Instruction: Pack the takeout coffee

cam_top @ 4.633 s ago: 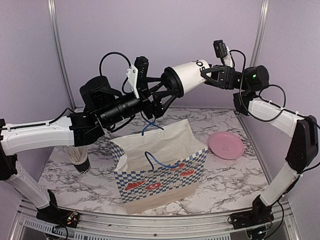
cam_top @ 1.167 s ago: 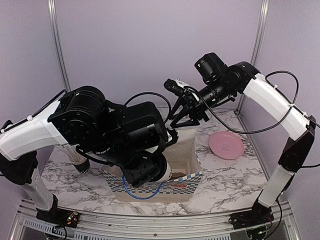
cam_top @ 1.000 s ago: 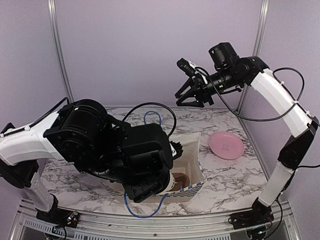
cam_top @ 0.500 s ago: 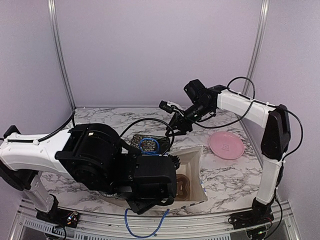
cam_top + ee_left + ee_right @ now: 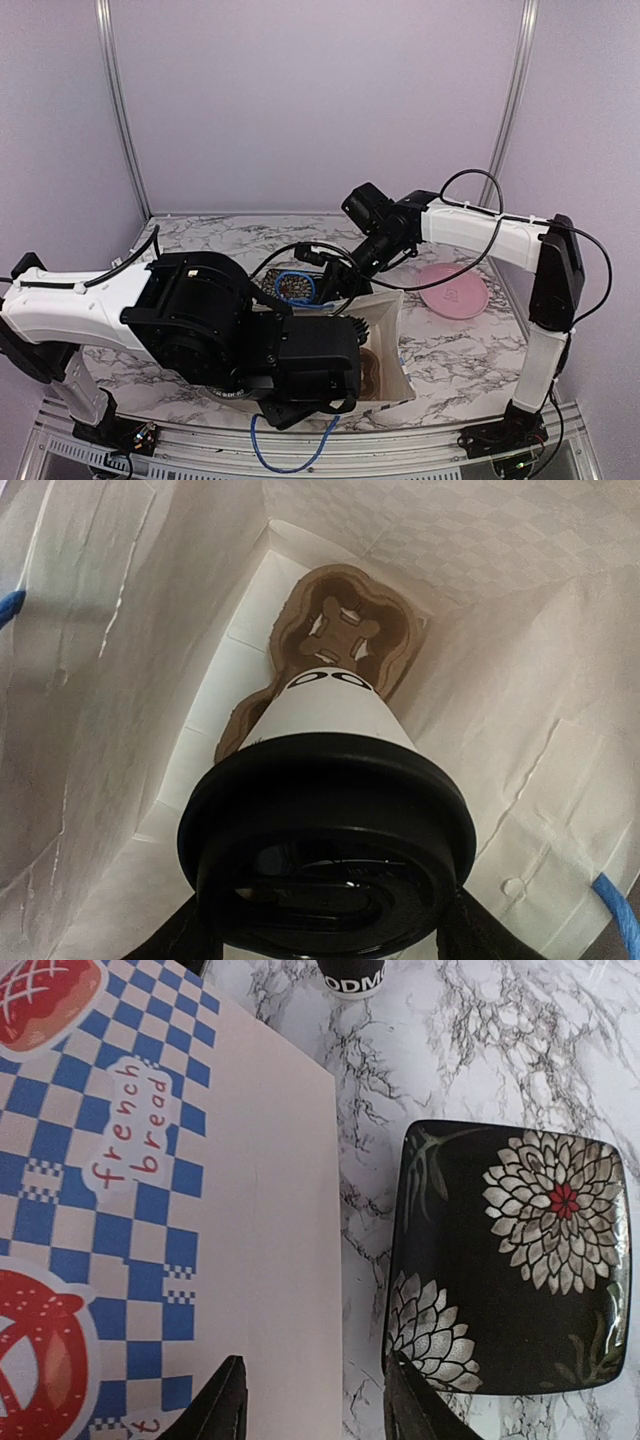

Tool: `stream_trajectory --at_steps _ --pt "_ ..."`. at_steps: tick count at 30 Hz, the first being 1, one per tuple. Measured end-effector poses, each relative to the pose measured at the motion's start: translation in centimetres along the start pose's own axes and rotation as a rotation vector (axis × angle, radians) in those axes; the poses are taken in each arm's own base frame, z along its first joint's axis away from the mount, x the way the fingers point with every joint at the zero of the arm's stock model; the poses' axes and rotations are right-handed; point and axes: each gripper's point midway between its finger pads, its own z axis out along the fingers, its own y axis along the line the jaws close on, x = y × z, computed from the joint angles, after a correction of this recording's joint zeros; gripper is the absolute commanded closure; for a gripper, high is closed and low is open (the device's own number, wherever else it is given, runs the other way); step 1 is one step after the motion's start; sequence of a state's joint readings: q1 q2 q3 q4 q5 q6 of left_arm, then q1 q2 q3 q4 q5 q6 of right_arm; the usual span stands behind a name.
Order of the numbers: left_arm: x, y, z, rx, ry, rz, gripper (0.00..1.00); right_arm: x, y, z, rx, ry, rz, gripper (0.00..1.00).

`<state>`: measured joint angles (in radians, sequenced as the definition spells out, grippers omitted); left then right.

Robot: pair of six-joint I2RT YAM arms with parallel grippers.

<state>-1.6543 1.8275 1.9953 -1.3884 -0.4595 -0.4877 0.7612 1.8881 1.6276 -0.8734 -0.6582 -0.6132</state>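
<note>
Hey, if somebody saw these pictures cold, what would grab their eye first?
The bulky black left arm reaching into the white paper bag near the table's front edge, with the left gripper holding the black-lidded takeout coffee above a brown cardboard carrier on the bag's floor. Next, the black floral plate beside the bag, by the open right gripper, and the pink plate at the right.

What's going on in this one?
The left gripper holds the coffee cup by its black lid, inside the paper bag and over the cardboard cup carrier at the bottom. Whether the cup is seated yet I cannot tell. The right gripper hangs open over the bag's outer side, beside a black floral plate.
</note>
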Motion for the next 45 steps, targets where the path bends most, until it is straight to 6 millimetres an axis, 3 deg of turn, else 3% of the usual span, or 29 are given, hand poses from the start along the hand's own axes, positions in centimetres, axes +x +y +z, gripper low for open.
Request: stream_trajectory --at_steps 5,8,21,29,35,39,45 --pt "0.6 -1.7 0.1 0.090 0.015 -0.022 0.62 -1.7 1.1 -2.0 0.041 -0.042 -0.054 0.55" --pt "1.6 -2.3 0.7 0.132 0.012 -0.018 0.62 -1.5 0.8 -2.3 0.072 -0.039 -0.063 0.54" --pt "2.1 -2.3 3.2 0.093 -0.037 0.080 0.63 4.0 -3.2 3.6 0.081 0.130 0.021 0.55" --pt "0.5 -1.6 2.9 0.048 -0.119 0.104 0.63 4.6 -3.5 4.3 0.085 0.131 0.045 0.55" --pt "-0.7 -1.0 2.8 -0.009 -0.164 0.187 0.63 5.8 -2.5 4.2 0.075 0.141 0.098 0.54" --pt "-0.8 -1.3 3.5 -0.026 -0.156 0.242 0.63 4.8 -2.0 3.1 0.089 0.116 0.092 0.54" --pt "-0.6 -1.8 3.8 -0.008 -0.146 0.293 0.64 1.4 0.3 0.4 0.110 0.039 0.011 0.53"
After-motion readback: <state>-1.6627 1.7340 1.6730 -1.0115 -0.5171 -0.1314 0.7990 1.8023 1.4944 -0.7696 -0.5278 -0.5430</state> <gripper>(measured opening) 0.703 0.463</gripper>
